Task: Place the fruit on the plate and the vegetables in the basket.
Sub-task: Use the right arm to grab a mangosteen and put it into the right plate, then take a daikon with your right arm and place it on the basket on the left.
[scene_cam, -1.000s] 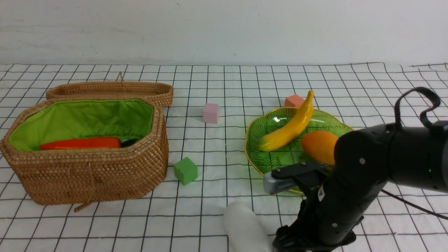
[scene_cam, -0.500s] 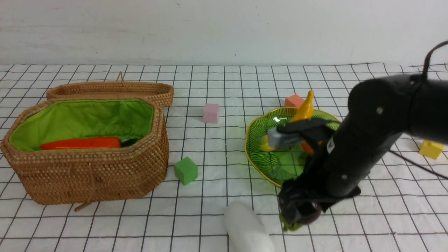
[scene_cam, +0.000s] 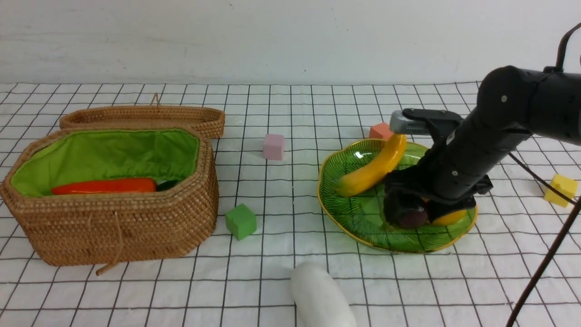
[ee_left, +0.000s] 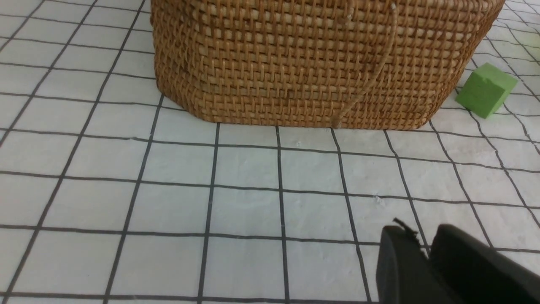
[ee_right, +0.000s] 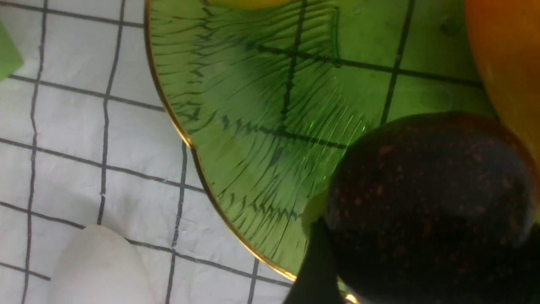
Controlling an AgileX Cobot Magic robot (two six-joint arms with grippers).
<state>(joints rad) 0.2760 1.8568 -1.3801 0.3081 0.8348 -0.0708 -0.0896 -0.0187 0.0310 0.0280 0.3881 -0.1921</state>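
My right gripper (scene_cam: 406, 213) is shut on the dark purple-brown fruit (scene_cam: 412, 217) and holds it low over the green plate (scene_cam: 349, 211). The fruit fills the right wrist view (ee_right: 426, 198) above the plate (ee_right: 253, 126). The banana (scene_cam: 374, 167) and the mango (scene_cam: 449, 218) lie on the plate; the arm hides most of the mango. The carrot (scene_cam: 106, 185) lies in the wicker basket (scene_cam: 118, 222). The white radish (scene_cam: 320, 295) lies on the cloth at the front, also in the right wrist view (ee_right: 99, 268). My left gripper (ee_left: 428, 249) is slightly open and empty near the basket's wall (ee_left: 316, 59).
The basket's flat lid (scene_cam: 145, 117) lies behind it. A green cube (scene_cam: 241, 221), a pink cube (scene_cam: 273, 146), an orange cube (scene_cam: 380, 131) and a yellow cube (scene_cam: 561, 188) sit on the gridded cloth. A dark cable (scene_cam: 540, 268) hangs at the right.
My right arm has risen from the front edge with the dark fruit and carried it back over the plate. The left gripper's earlier state is not shown.
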